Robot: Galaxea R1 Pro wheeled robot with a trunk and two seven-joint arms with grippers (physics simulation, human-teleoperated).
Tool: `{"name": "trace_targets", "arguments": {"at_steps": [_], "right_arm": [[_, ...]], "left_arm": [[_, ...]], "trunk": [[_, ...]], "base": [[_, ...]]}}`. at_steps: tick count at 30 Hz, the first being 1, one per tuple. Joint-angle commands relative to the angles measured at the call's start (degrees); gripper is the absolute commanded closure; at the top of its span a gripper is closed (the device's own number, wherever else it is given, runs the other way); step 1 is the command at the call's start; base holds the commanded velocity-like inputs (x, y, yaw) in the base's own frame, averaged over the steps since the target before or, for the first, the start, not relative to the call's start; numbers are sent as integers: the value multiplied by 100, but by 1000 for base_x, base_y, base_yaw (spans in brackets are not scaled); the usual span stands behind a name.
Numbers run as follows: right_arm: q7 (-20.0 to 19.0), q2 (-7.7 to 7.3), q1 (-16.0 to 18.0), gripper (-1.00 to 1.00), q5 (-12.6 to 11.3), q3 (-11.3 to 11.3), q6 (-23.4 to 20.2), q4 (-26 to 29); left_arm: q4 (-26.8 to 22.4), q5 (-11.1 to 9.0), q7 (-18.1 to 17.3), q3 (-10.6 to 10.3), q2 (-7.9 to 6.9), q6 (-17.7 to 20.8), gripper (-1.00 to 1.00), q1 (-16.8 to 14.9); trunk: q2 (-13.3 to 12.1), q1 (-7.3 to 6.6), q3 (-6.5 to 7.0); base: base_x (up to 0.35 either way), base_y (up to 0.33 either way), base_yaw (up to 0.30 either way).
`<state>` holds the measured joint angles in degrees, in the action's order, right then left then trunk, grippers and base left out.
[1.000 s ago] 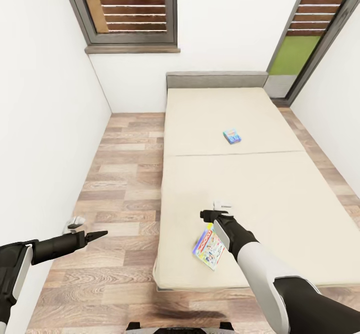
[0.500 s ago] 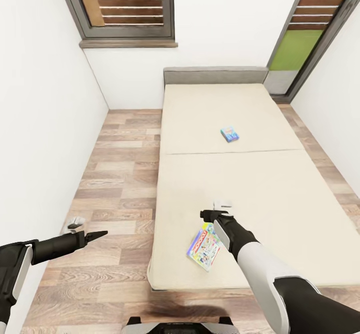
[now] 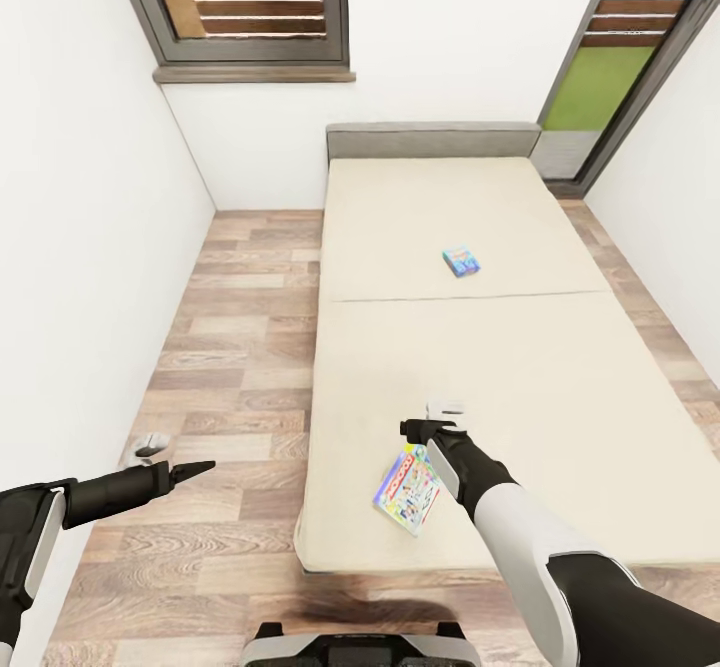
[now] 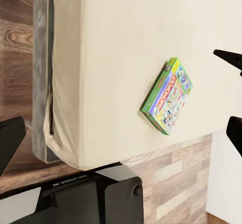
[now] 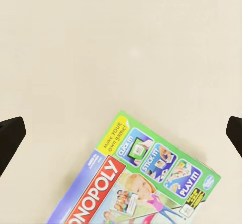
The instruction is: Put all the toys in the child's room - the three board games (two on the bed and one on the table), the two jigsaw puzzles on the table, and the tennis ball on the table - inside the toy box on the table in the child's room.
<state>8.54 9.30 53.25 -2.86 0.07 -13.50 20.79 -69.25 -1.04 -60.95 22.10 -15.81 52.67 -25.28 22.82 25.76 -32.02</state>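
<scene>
Two board games lie on the beige bed. The larger one, with green-yellow edges, sits near the foot corner; it is also in the left wrist view and the right wrist view. The small blue one lies near the middle of the mattress. My right gripper hovers open just above and beyond the larger box, its fingers spread wide. My left gripper is open over the wood floor beside the bed. The table and toy box are out of view.
A white wall runs close along the left, with a strip of plank floor between it and the bed. A grey headboard and dark-framed windows stand at the far wall. My base is at the bed's foot.
The whole view has shifted a little, so the camera has moved. Both arms hold the same pose, and the two boxes lie where they were on the mattress.
</scene>
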Motion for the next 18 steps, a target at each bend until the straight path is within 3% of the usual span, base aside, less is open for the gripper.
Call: {"name": "trace_targets", "arguments": {"at_steps": [1,6,12,18], "right_arm": [[25,2,1,-100,-30,2,-30,11],[25,2,1,-100,-30,2,-30,12],[27,2,1,-100,-30,2,-34,11],[25,2,1,-100,-30,2,-38,11]], "left_arm": [[-1,-10,-15,6,0,51,-100,-3],[-81,-16,-64,48,-41,58,-100,-3],[-153,-80,-292,360,-335,82,-100,4],[-166,-38,-1463,717,-615,81,-100,32]], "trunk": [[10,3,-17],[10,3,-64],[10,3,-120],[10,3,-176]], "base": [[0,0,0],[0,0,0],[0,0,0],[0,0,0]]}}
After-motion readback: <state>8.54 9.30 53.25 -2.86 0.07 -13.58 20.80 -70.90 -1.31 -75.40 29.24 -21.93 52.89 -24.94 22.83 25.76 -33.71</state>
